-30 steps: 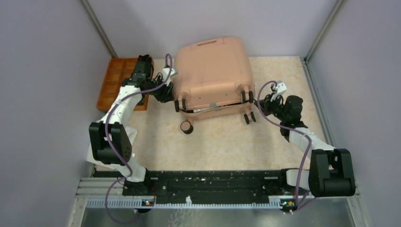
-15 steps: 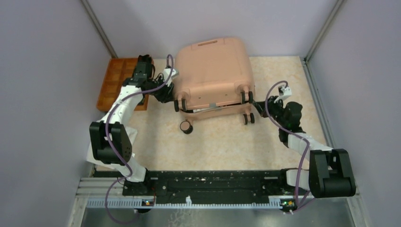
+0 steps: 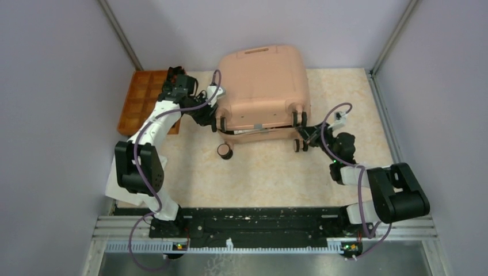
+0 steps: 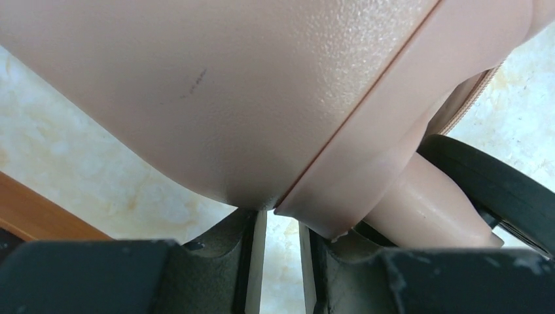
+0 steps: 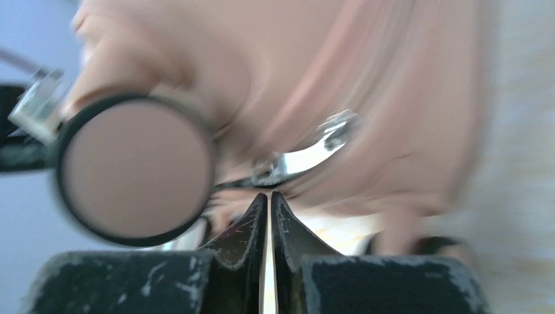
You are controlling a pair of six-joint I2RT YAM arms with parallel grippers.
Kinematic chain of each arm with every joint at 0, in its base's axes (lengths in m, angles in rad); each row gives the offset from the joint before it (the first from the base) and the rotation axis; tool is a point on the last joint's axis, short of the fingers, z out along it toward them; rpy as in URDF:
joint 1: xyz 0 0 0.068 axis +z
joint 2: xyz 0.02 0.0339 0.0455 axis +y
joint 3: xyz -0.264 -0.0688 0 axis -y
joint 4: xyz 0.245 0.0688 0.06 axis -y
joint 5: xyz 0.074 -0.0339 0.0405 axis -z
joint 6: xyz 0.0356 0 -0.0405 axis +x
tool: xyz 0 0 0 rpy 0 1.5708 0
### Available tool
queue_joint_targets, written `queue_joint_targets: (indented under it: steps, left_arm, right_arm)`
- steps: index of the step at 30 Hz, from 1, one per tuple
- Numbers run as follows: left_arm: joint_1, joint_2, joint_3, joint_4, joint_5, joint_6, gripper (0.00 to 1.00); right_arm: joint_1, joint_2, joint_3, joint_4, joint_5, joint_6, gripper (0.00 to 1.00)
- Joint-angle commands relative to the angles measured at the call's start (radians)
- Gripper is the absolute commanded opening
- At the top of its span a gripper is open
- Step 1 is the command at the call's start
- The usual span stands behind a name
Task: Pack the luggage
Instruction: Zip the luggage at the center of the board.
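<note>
The luggage [image 3: 265,86] lies flat on the table [image 3: 259,178] with its lid on top. A claw sits at each of its near corners. The lid is not quite down, and a dark slit runs along the edge between the two claws.

The left claw [image 4: 278,226] has its two fingers a little apart, and I can see the table through the gap. Right past its tips is a pink corner of the luggage, so close that the rim sits at the very tips. I see nothing between the fingers. Just to the right of this claw is a black wheel [image 4: 504,190] on a pink stalk. On its other side, to the left, lies the orange tray [image 3: 138,100], apart from the luggage.

The right claw [image 5: 269,196] has its fingers pressed together, with only a thin line between them. Things look blurry here. Just past the tips and a bit to the right is a shiny metal bit [image 5: 314,154] on the luggage's edge. I cannot tell if the claw touches it. Up and to the left of the tips is a round wheel [image 5: 137,171], pink in the middle with a black ring.

Another wheel [image 3: 224,151] of the luggage sits on the near side of the left claw, apart from it.
</note>
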State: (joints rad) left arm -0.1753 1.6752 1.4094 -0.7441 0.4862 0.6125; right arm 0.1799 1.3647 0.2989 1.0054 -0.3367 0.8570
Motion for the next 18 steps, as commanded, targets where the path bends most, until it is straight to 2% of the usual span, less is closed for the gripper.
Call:
queue_joint_targets:
  steps: [1,10,12,14,15,18]
  left_arm:
    - [-0.107,0.053,0.057,0.155,0.103,0.004,0.31]
    - [-0.109,0.024,0.047,0.148,0.096,0.001,0.31]
    - [-0.109,0.021,0.045,0.145,0.086,-0.005,0.30]
    - [-0.108,0.016,0.050,0.131,0.060,-0.010,0.30]
    - [-0.107,0.013,0.052,0.122,0.048,-0.014,0.30]
    - [-0.089,-0.004,0.049,0.107,0.054,-0.013,0.30]
  right_arm:
    - [0.164,0.053,0.022,0.277,-0.158,0.112,0.00]
    - [0.237,0.071,0.051,0.255,-0.110,0.075,0.00]
    - [0.220,-0.015,0.047,0.178,-0.069,0.031,0.02]
    - [0.204,-0.163,0.072,-0.080,0.017,-0.098,0.21]
    - [0.204,-0.238,0.100,-0.292,0.079,-0.189,0.30]
    - [0.197,-0.407,0.191,-0.692,0.319,-0.426,0.66]
